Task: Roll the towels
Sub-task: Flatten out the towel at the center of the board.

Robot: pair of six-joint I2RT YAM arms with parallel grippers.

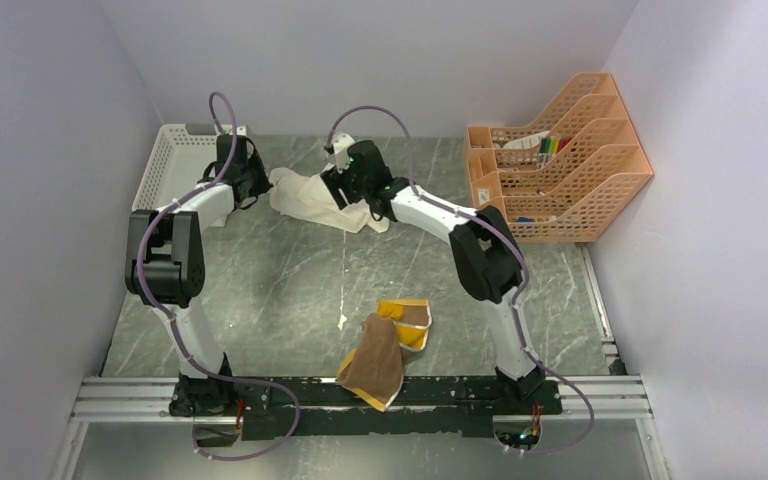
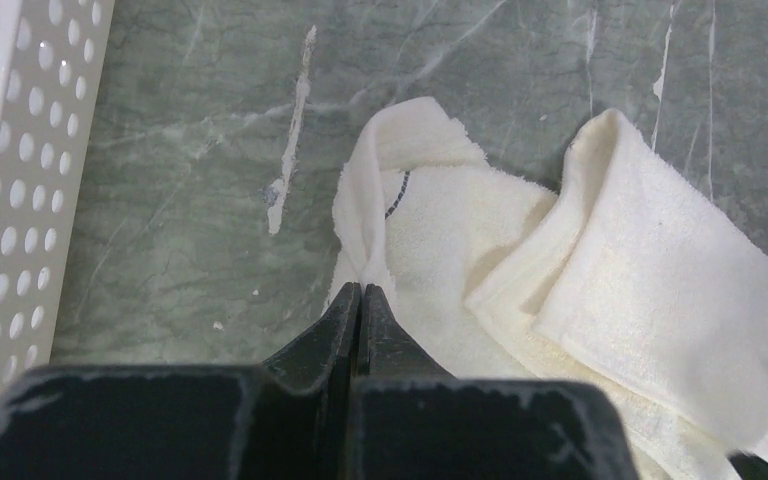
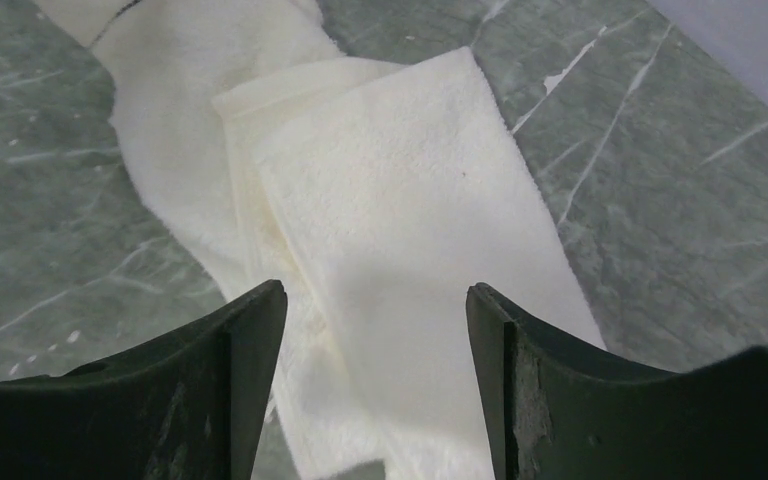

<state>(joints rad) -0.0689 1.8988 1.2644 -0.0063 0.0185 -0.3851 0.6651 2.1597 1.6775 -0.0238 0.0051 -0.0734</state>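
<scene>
The white-and-black left arm [image 1: 175,250] rises from its base, folds at the elbow and reaches to the far side. Its black two-finger left tool [image 2: 360,300] is pinched tight on a raised edge of the cream-white terry towel [image 2: 610,280]. The right arm [image 1: 480,255] stretches forward and inward. The black right tool [image 3: 375,315] points at a slant, its jaws wide apart over the same towel.

Overhead view: I look down on the cream towel [image 1: 312,203] from afar. Wrist views sit close over it, from opposite ends; all three share it.
</scene>
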